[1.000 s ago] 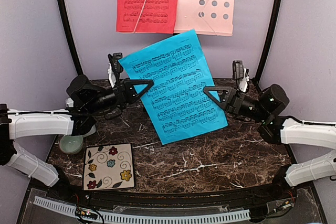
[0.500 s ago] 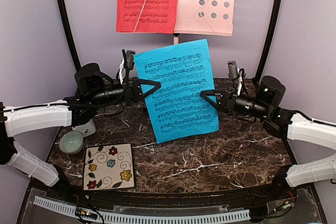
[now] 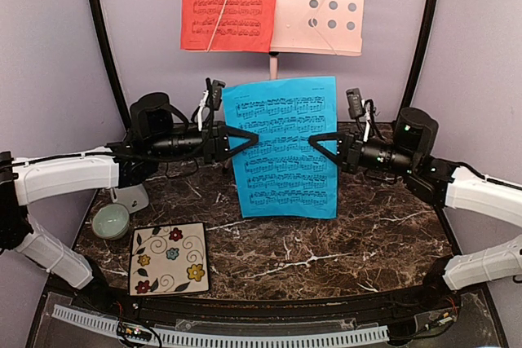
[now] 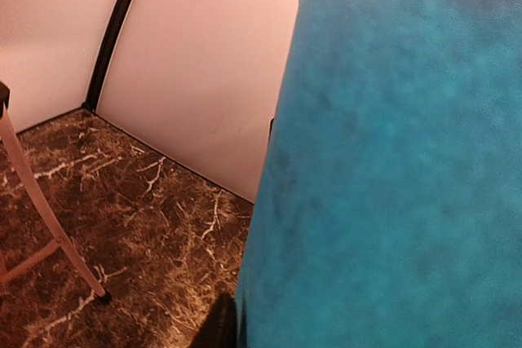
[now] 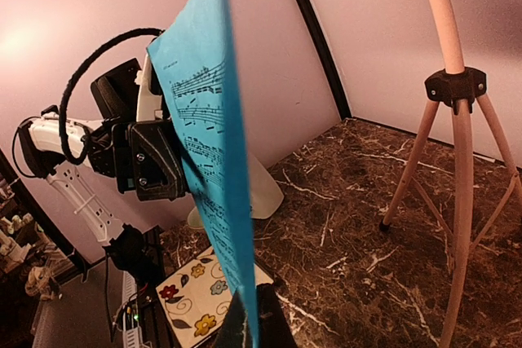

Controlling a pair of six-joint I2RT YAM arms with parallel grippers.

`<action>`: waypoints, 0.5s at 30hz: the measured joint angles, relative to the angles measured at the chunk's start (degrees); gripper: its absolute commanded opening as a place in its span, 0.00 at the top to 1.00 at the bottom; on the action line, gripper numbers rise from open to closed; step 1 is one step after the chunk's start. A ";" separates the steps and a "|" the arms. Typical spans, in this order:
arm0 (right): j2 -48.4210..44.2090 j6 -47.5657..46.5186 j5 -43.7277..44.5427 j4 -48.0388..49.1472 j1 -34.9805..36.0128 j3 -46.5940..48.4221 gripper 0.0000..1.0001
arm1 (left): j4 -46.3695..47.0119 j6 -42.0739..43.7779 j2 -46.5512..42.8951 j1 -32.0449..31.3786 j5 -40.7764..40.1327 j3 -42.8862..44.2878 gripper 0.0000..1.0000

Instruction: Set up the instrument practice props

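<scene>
The blue sheet [image 3: 285,148] hangs upright above the table between both grippers. My right gripper [image 3: 314,140] is shut on its right edge; in the right wrist view the fingers [image 5: 249,315] pinch the sheet [image 5: 204,120]. My left gripper [image 3: 249,138] sits at the left edge. The sheet [image 4: 391,160] fills the left wrist view beside one dark finger [image 4: 218,328], so its grip is hidden. The pink music stand [image 3: 326,6] stands behind, with the red sheet [image 3: 228,2] on the left of its desk. The white metronome [image 3: 130,197] peeks out under the left arm.
A pale green bowl [image 3: 110,220] and a floral tile [image 3: 170,258] lie at the front left of the marble table [image 3: 367,234]. The stand's tripod legs [image 5: 453,201] spread over the back of the table. Black frame posts rise at both rear corners.
Both grippers moved back toward the stand. The blue sheet turned from tilted to upright and square between them.
</scene>
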 measured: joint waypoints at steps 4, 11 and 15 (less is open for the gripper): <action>1.07 3.61 -1.38 3.80 -0.96 0.74 1.00 | 0.42 0.33 0.79 0.00 -0.98 2.58 0.76; 1.11 9.70 -3.04 11.82 -3.15 1.86 1.00 | 1.84 0.79 0.96 0.00 -3.69 6.32 0.75; 1.14 12.74 -5.01 15.47 -3.74 3.13 1.00 | 1.97 1.79 0.96 0.00 -5.11 9.57 0.75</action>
